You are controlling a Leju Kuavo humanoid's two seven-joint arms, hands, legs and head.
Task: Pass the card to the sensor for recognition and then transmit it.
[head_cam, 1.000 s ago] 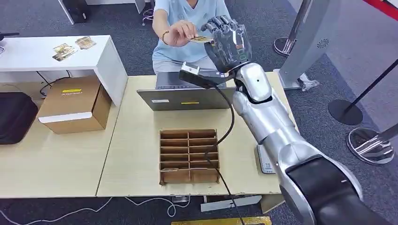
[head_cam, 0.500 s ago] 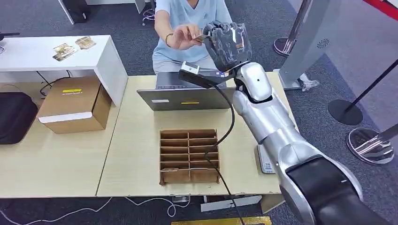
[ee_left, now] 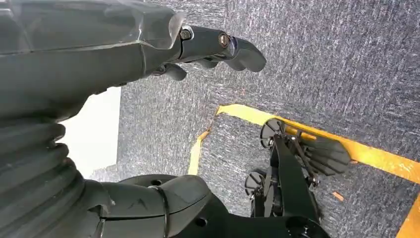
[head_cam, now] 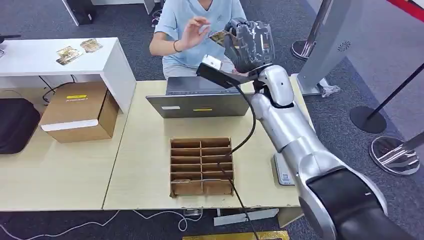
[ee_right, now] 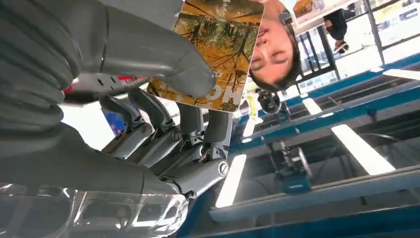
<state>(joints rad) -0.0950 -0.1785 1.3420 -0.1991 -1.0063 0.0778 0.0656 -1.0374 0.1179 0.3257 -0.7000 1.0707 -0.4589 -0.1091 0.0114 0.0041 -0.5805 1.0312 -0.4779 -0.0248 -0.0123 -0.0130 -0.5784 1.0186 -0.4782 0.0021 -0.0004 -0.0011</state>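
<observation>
Right robot hand (head_cam: 248, 42) is raised high over the far side of the tabletop (head_cam: 145, 150), just past the laptop (head_cam: 200, 100), w/ the card (head_cam: 218, 37) clamped in it. In the right wrist view the thumb lies across the card's (ee_right: 218, 54) printed face (autumn-tree picture) and the darker fingers (ee_right: 190, 124) back it from the other side, so the robot hand (ee_right: 163, 114) is closed on the card, not loose. Card sticks out of the grip toward the person (head_cam: 195, 27) seated beyond the tabletop; their hand (head_cam: 192, 31) is open, just beside the card but apart from it, no contact I can see. Which way the card's long axis runs I can't tell for sure. Key relation for the next move, as a judgement: the sensor (head_cam: 284, 172), prob. the small white device at the tabletop's right edge near the arm, lies well below and back toward the robot from the card, so the right arm must bring it down & in. Left robot hand (ee_left: 208, 47) hangs over the carpet floor, fingers open, nothing in them, so far less well placed. Divided cardboard tray (head_cam: 201, 166) sits mid-tabletop.
</observation>
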